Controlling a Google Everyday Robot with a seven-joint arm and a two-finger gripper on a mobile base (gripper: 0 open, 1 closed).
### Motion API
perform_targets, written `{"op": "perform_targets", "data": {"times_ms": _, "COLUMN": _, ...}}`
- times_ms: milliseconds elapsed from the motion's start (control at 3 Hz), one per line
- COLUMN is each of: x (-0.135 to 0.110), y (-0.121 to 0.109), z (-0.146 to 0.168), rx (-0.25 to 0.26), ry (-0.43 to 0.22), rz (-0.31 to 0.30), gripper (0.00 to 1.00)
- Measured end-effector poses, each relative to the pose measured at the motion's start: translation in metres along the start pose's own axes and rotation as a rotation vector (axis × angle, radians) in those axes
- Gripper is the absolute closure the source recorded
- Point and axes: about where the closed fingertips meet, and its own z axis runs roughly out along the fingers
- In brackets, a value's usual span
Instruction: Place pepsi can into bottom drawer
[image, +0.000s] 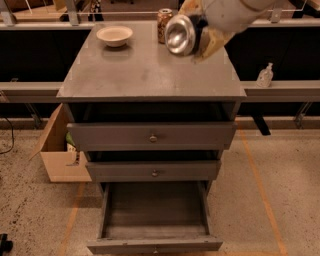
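Note:
My gripper (199, 36) reaches in from the top right and is shut on the pepsi can (181, 34). The can lies sideways with its silver end toward the camera, and its dark body is mostly hidden between the tan fingers (212, 41). It hangs above the back right part of the grey cabinet top (150, 75). The bottom drawer (155, 244) is pulled out wide at the foot of the cabinet, and its inside looks empty. It lies well below and in front of the gripper.
A gold-brown can (163, 21) stands at the back of the top, just left of the held can. A pale bowl (114, 35) sits at the back left. The two upper drawers (152, 137) are slightly ajar. A cardboard box (57, 150) stands on the floor at left, and a sanitizer bottle (265, 75) on the right ledge.

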Motion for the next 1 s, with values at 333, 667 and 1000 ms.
{"op": "perform_targets", "data": {"times_ms": 333, "x": -0.031, "y": 0.069, "z": -0.002, "rx": -0.127, "ry": 0.013, "rz": 0.050, "gripper": 1.00}}
{"op": "perform_targets", "data": {"times_ms": 667, "x": -0.038, "y": 0.102, "z": 0.012, "rx": -0.196, "ry": 0.012, "rz": 0.046, "gripper": 1.00}}
{"op": "perform_targets", "data": {"times_ms": 1000, "x": -0.040, "y": 0.099, "z": 0.008, "rx": -0.194, "ry": 0.015, "rz": 0.042, "gripper": 1.00}}
